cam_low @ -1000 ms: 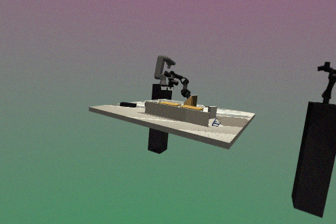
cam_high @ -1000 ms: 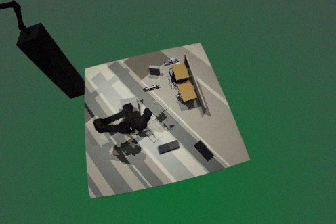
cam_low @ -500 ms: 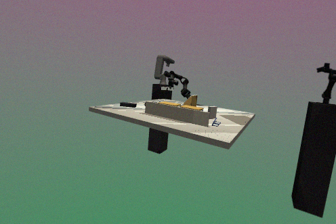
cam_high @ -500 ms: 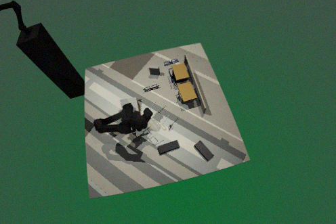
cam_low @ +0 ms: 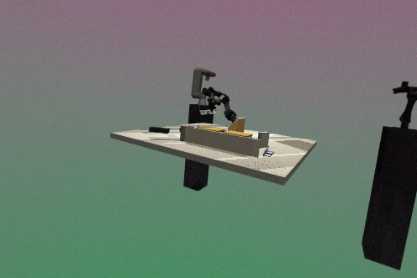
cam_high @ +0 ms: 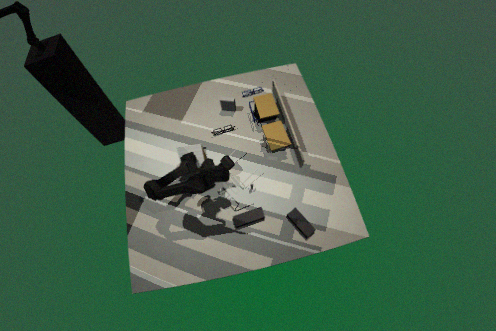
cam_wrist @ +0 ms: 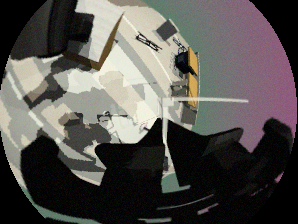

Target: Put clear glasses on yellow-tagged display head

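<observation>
My gripper [cam_wrist: 161, 120] [cam_high: 230, 163] is shut on the clear glasses. The clear glasses [cam_wrist: 210, 99] show in the wrist view as thin pale bars: one runs down between the fingertips, another reaches out to the right. In the top view the gripper is over the middle of the table; the glasses are too thin there to tell apart from the thin lines and shadows. Neither display head nor a yellow tag can be made out clearly. A dark shape [cam_wrist: 183, 62] stands beside the orange blocks in the wrist view; I cannot tell whether it is a head.
Two orange-topped blocks [cam_high: 266, 105] [cam_high: 276, 136] stand by a long low wall [cam_high: 287, 124] [cam_low: 223, 142]. Dark-framed glasses [cam_high: 223, 130] [cam_wrist: 148, 42] and blue-framed glasses [cam_high: 252, 92] [cam_low: 268, 152] lie on the table. A small grey block [cam_high: 228, 105] and two dark blocks [cam_high: 248, 217] [cam_high: 300, 223] stand apart. Striped shadows cross the table.
</observation>
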Controlling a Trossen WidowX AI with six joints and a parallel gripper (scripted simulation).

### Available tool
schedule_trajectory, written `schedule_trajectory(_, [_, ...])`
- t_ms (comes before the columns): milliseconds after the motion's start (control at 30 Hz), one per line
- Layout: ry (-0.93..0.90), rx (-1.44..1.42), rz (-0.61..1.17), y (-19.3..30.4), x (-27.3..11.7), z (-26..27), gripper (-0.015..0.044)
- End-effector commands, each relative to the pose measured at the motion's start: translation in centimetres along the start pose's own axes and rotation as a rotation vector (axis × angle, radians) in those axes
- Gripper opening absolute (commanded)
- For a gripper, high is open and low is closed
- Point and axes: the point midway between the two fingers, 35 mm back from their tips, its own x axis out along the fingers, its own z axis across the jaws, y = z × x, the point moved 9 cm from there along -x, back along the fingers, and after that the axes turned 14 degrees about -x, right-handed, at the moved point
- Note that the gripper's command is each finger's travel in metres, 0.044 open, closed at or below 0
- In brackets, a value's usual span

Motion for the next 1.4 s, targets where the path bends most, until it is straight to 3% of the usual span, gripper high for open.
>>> schedule_trajectory(0, [-0.026,0.038,-0.02,0.5,0.7,-1.3,0.0])
schedule_trajectory(700, [-0.225,0.168,-0.106,-0.2,6.1,-7.4,0.0])
schedule_trajectory(1367, [-0.427,0.259,-0.073,-3.7,11.7,-12.5,0.0])
